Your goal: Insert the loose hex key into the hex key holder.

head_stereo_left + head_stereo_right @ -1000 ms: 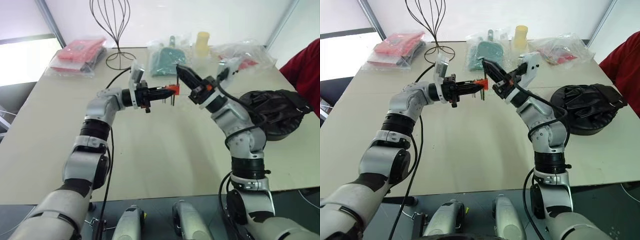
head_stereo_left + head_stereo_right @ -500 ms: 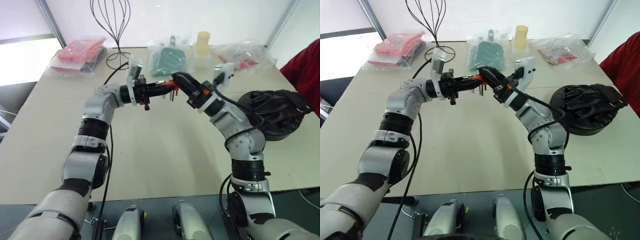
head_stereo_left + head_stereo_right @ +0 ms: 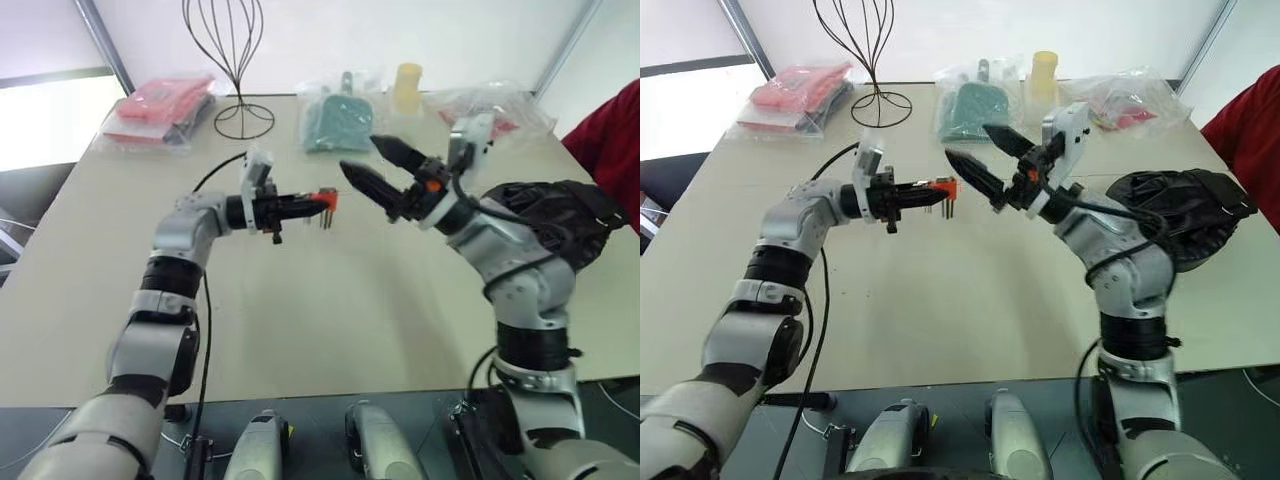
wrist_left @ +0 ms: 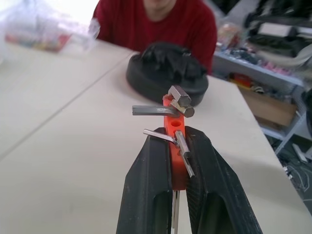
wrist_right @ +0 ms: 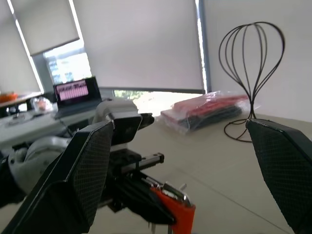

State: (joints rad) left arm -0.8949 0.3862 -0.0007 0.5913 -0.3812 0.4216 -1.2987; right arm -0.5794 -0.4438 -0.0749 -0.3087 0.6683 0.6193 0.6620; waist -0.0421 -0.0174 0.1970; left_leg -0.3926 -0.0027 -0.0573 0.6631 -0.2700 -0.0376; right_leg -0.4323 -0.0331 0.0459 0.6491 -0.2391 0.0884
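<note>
Hex key holder (image 3: 325, 199): clamped in left end effector (image 3: 300, 205). Right end effector (image 3: 372, 168): spread wide, empty, beside holder. Insertion apparently done; next, set holder on bench (image 3: 330, 310).

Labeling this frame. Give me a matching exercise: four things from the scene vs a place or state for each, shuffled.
Things:
1. left gripper
2. right gripper
3. hex key holder
4. black glove

States or places:
A. open, nothing between its fingers
B. lying on the table at the robot's right
C. shut on the orange-red block
D. held above the table

Pairs: 1-C, 2-A, 3-D, 4-B
</note>
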